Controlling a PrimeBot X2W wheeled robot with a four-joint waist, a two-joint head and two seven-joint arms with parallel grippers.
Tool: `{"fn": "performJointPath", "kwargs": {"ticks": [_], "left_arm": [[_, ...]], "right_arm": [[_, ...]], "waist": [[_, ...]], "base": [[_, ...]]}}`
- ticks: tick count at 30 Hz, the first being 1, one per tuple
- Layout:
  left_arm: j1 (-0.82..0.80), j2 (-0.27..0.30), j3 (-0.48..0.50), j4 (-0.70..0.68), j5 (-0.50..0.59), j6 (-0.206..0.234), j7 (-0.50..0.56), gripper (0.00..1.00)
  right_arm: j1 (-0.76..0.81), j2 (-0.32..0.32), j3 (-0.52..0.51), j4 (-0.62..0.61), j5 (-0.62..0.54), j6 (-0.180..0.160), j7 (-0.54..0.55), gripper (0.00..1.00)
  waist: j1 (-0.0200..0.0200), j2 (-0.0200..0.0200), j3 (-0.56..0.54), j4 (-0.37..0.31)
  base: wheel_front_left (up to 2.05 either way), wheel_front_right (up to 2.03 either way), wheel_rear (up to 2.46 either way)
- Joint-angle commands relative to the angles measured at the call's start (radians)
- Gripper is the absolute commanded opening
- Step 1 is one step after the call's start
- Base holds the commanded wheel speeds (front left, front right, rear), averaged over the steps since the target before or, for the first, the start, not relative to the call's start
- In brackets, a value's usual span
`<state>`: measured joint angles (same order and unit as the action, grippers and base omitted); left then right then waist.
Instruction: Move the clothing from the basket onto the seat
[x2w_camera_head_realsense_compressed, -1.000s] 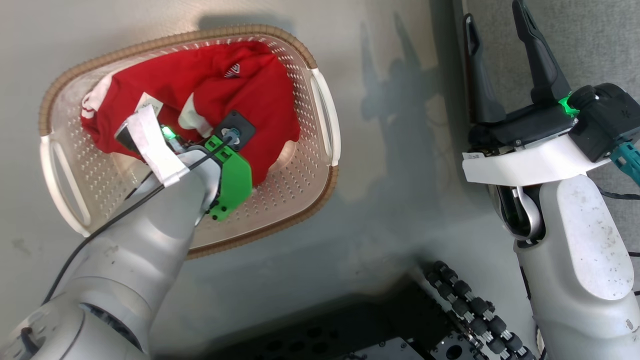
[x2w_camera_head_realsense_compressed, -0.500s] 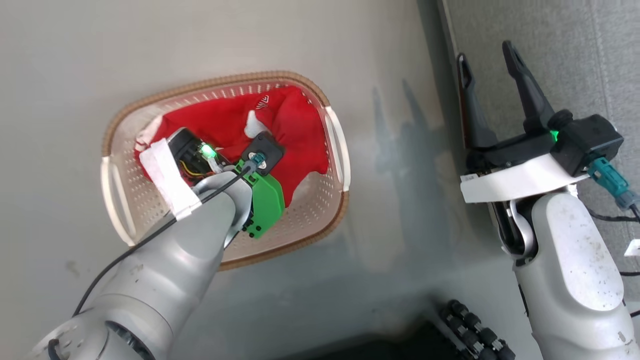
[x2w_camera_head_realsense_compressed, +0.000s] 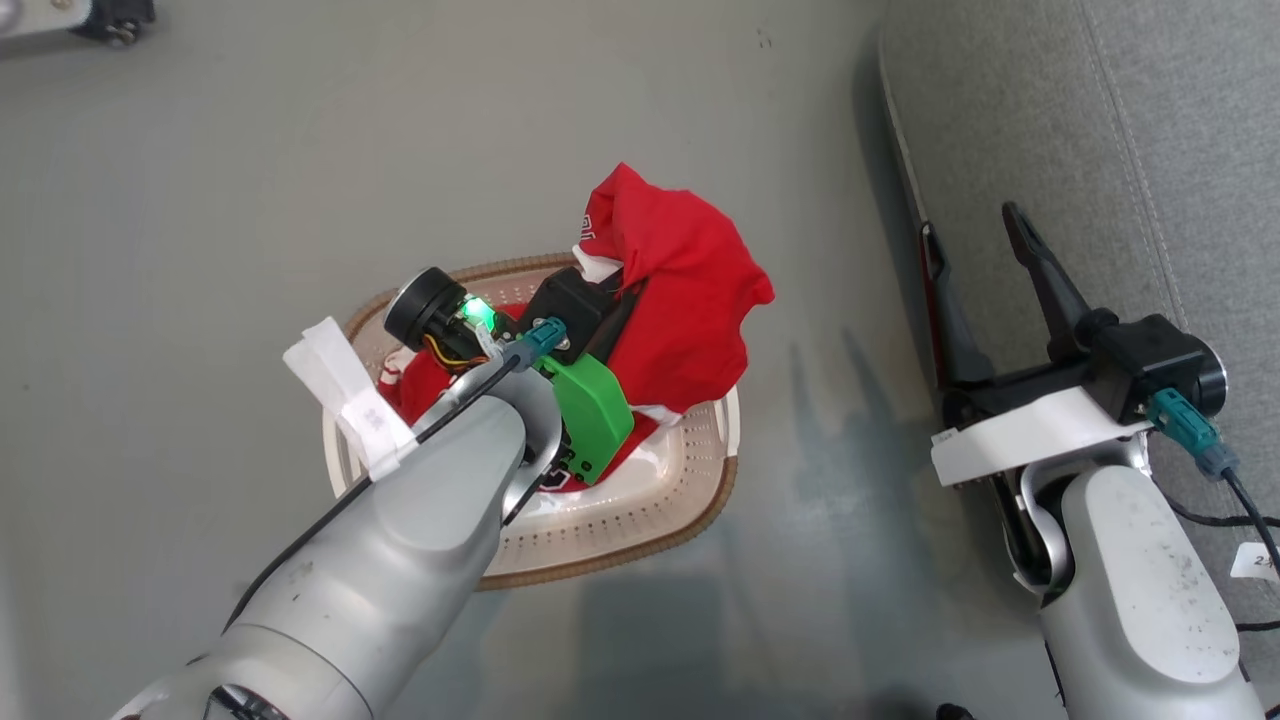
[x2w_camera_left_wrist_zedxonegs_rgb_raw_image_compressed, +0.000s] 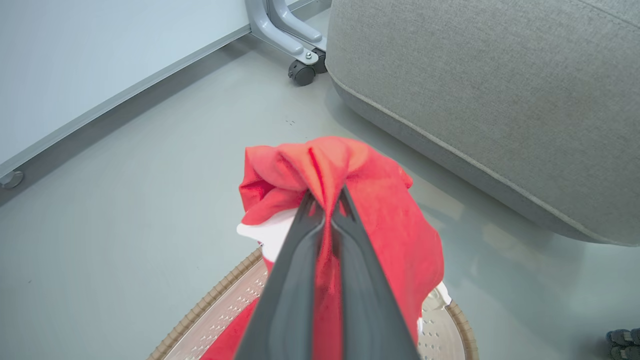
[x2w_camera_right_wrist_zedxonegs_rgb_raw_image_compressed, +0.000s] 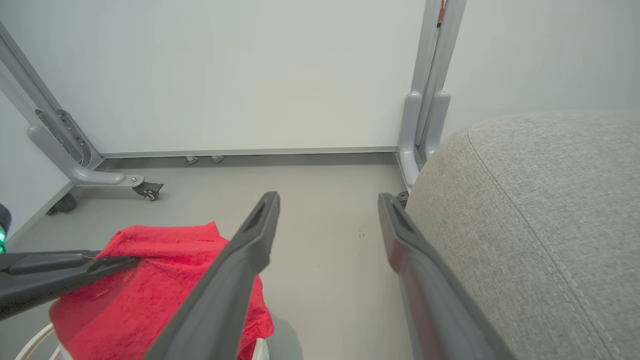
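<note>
Left tool (x2w_camera_left_wrist_zedxonegs_rgb_raw_image_compressed: 326, 200): both fingers pressed together on a fold of the red clothing (x2w_camera_head_realsense_compressed: 685, 290). The bunch hangs from it above the one basket (x2w_camera_head_realsense_compressed: 700, 520), with its lower end trailing down inside; white trim shows at the edges. More red cloth lies at the basket's left side, and I can't tell if it's one garment or several. The basket sits on the grey floor (x2w_camera_head_realsense_compressed: 200, 200), near the one seat (x2w_camera_head_realsense_compressed: 1100, 120) but not touching it. Right tool (x2w_camera_head_realsense_compressed: 972, 225): two fingers spread wide apart, hovering at the seat's edge. One caster (x2w_camera_left_wrist_zedxonegs_rgb_raw_image_compressed: 302, 72) of a grey frame stands on the floor by the seat's corner.
</note>
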<state>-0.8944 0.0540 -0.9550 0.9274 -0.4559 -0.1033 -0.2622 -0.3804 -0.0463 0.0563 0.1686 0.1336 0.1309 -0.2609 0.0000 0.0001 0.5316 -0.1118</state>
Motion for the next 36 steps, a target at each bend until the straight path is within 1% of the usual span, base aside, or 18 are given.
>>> {"fn": "performJointPath", "kwargs": {"ticks": [1, 13, 23, 31, 36], "left_arm": [[0.023, 0.012, 0.021, -0.029, 0.01, 0.009, -0.004, 0.0], [0.126, 0.032, 0.196, -0.295, 0.07, 0.025, -0.004, 0.0], [0.175, 0.034, 0.329, -0.472, 0.108, 0.023, -0.004, 0.0], [0.193, 0.039, 0.37, -0.526, 0.135, 0.018, -0.004, 0.0], [0.204, 0.037, 0.378, -0.528, 0.147, 0.013, -0.004, 0.0]], "right_arm": [[0.024, -0.003, -0.004, 0.006, -0.007, 0.0, -0.002, 1.0], [0.101, -0.003, -0.005, 0.032, 0.006, 0.0, -0.002, 1.0], [0.156, -0.003, 0.0, 0.041, 0.015, 0.0, -0.002, 1.0], [0.18, -0.003, 0.008, 0.025, 0.016, 0.0, -0.002, 1.0], [0.18, -0.003, 0.05, -0.014, 0.003, 0.0, -0.002, 1.0]], "waist": [[0.0, -0.0001, -0.093, 0.053], [0.0, -0.0001, -0.237, 0.082], [0.0, -0.0001, -0.313, 0.095], [0.0, -0.0001, -0.336, 0.098], [0.0, -0.0001, -0.345, 0.096]], "base": [[0.0, 0.0, 0.0], [0.0, 0.0, 0.0], [0.0, 0.0, 0.0], [0.0, 0.0, 0.0], [0.0, 0.0, 0.0]]}}
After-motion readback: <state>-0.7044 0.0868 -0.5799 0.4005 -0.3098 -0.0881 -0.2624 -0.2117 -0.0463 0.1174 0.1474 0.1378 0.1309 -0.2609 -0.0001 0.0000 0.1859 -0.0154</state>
